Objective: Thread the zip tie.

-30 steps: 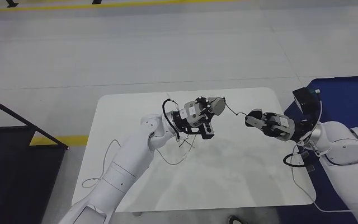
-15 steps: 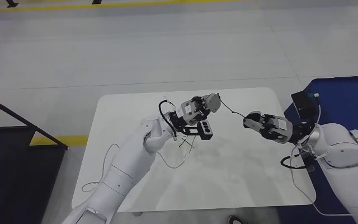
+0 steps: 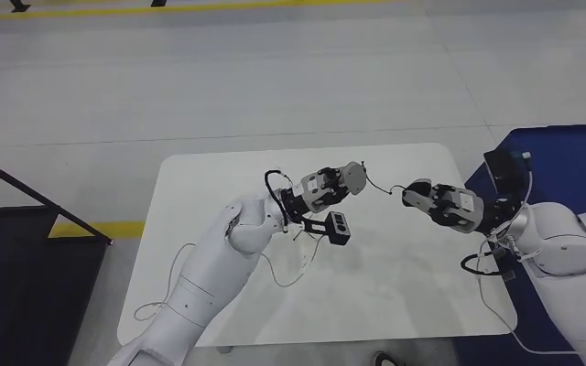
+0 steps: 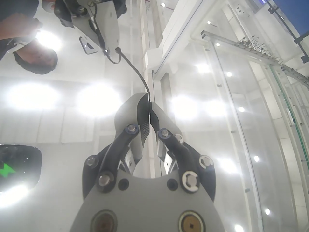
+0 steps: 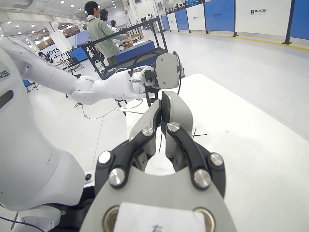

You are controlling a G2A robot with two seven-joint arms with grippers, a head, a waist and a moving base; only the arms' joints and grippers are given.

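The black zip tie (image 4: 135, 69) is held in the air above the white table (image 3: 211, 274), over the part that lies toward 1 o'clock from the table's centre in the top view. One end is pinched by the left gripper (image 4: 149, 101), whose fingers are pressed tightly together on the strap. A second black zip tie is clamped by the right gripper (image 5: 162, 99), likewise closed down to a sliver (a thin black tail of the strap is seen hanging behind its pads). In the top view the right gripper is found between 3 and 4 o'clock of the left one, near it but not touching. The strap is bowed between them, and a small curl is seen just beside the right gripper's tips. A few loose thin strands (image 3: 307, 236) are seen lying on the table at about 7 o'clock of the left gripper
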